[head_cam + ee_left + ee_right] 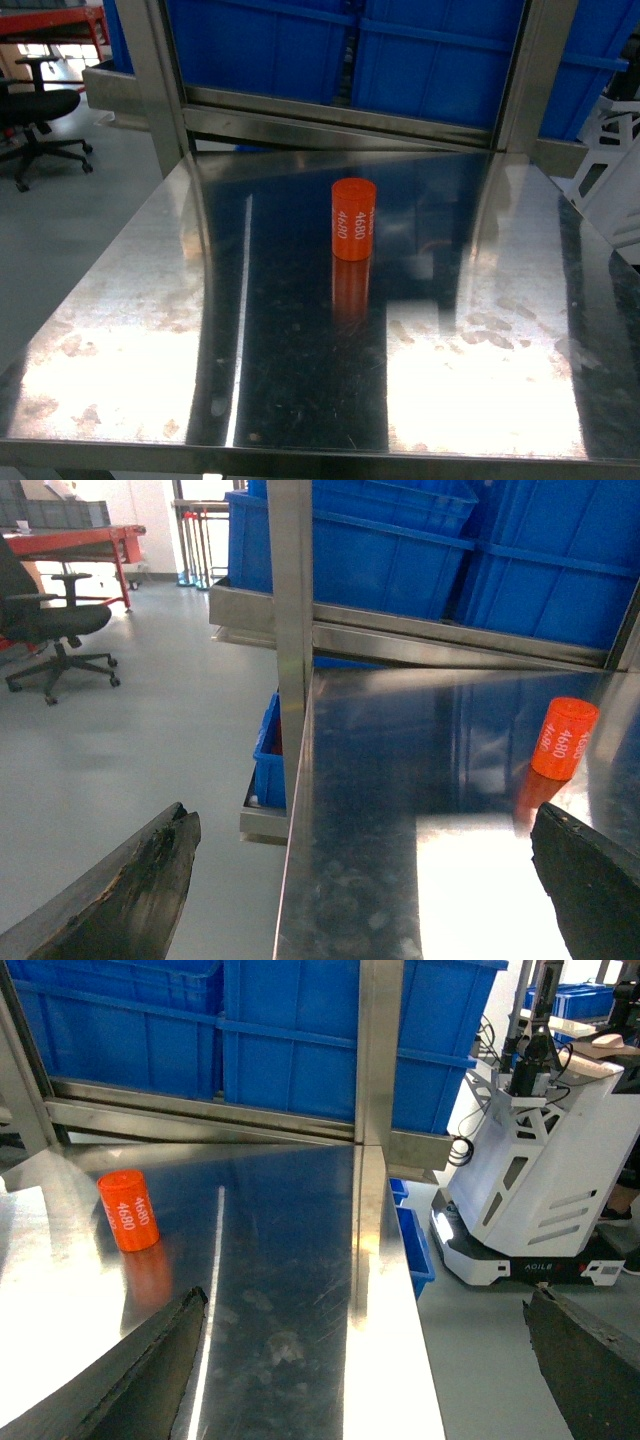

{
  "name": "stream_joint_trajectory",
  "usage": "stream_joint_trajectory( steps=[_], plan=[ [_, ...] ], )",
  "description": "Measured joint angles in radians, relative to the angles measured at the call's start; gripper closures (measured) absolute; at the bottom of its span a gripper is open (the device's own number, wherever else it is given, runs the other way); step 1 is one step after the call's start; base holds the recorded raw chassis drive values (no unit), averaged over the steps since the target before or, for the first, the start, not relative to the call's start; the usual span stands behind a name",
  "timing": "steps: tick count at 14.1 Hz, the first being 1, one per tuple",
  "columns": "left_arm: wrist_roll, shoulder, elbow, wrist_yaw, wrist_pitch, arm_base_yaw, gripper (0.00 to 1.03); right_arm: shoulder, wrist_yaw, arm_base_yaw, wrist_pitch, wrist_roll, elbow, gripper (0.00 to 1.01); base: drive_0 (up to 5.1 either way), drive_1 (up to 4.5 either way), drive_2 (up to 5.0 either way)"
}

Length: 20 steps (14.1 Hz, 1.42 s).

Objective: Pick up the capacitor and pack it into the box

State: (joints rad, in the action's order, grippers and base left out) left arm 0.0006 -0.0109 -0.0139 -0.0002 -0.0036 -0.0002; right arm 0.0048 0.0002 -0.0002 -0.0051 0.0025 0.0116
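While the small bright orange-red cylindrical capacitor stands upright on the shiny steel table, nearer its far edge than its near one and roughly midway between its side edges, white digits run up its side. Blue plastic bins sit on the shelf behind the far edge. The left gripper hangs over the table's left edge and the right gripper over its right edge, each with dark fingers spread wide and holding nothing.
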Motion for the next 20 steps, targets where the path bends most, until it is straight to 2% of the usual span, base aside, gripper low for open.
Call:
stream_joint_trajectory(
  steps=[3, 4, 5, 6, 7, 9, 10, 11, 12, 15, 17, 20],
  plan=[
    [0.000, 0.000, 0.000, 0.000, 0.000, 0.000, 0.05, 0.000, 0.000, 0.000, 0.000, 0.000, 0.000, 0.03, 0.0, 0.00, 0.0],
    [-0.016, -0.007, -0.002, 0.014, -0.014, 0.007, 0.05, 0.000, 0.000, 0.000, 0.000, 0.000, 0.000, 0.03, 0.0, 0.00, 0.0],
    [-0.095, -0.111, -0.004, 0.083, 0.072, 0.064, 0.05, 0.000, 0.000, 0.000, 0.000, 0.000, 0.000, 0.03, 0.0, 0.00, 0.0],
    [-0.151, -0.293, -0.011, 0.076, 0.245, 0.099, 0.05, 0.000, 0.000, 0.000, 0.000, 0.000, 0.000, 0.03, 0.0, 0.00, 0.0],
    [-0.159, -0.494, -0.031, 0.076, 0.451, 0.079, 0.05, 0.000, 0.000, 0.000, -0.001, 0.000, 0.000, 0.03, 0.0, 0.00, 0.0],
    [-0.158, -0.949, -0.210, 0.041, 0.860, -0.019, 0.05, 0.000, 0.000, 0.000, 0.000, 0.000, 0.000, 0.03, 0.0, 0.00, 0.0],
    [-0.152, -1.196, -0.346, -0.005, 1.016, -0.085, 0.05, 0.000, 0.000, 0.000, 0.000, 0.000, 0.000, 0.03, 0.0, 0.00, 0.0],
    [-0.151, -1.392, -0.460, -0.016, 1.066, -0.146, 0.05, 0.000, 0.000, 0.000, 0.000, 0.000, 0.000, 0.03, 0.0, 0.00, 0.0],
    [-0.144, -1.588, -0.591, -0.030, 1.052, -0.212, 0.05, 0.000, 0.000, 0.000, 0.000, 0.000, 0.000, 0.03, 0.0, 0.00, 0.0],
    [-0.140, -1.933, -0.921, -0.053, 0.953, -0.328, 0.05, 0.000, 0.000, 0.000, 0.000, 0.000, 0.000, 0.03, 0.0, 0.00, 0.0],
    [-0.117, -2.060, -1.075, -0.064, 0.915, -0.378, 0.05, 0.000, 0.000, 0.000, 0.000, 0.000, 0.000, 0.03, 0.0, 0.00, 0.0],
    [-0.083, -2.203, -1.213, -0.056, 0.880, -0.419, 0.05, 0.000, 0.000, 0.000, 0.000, 0.000, 0.000, 0.03, 0.0, 0.00, 0.0]
  ],
)
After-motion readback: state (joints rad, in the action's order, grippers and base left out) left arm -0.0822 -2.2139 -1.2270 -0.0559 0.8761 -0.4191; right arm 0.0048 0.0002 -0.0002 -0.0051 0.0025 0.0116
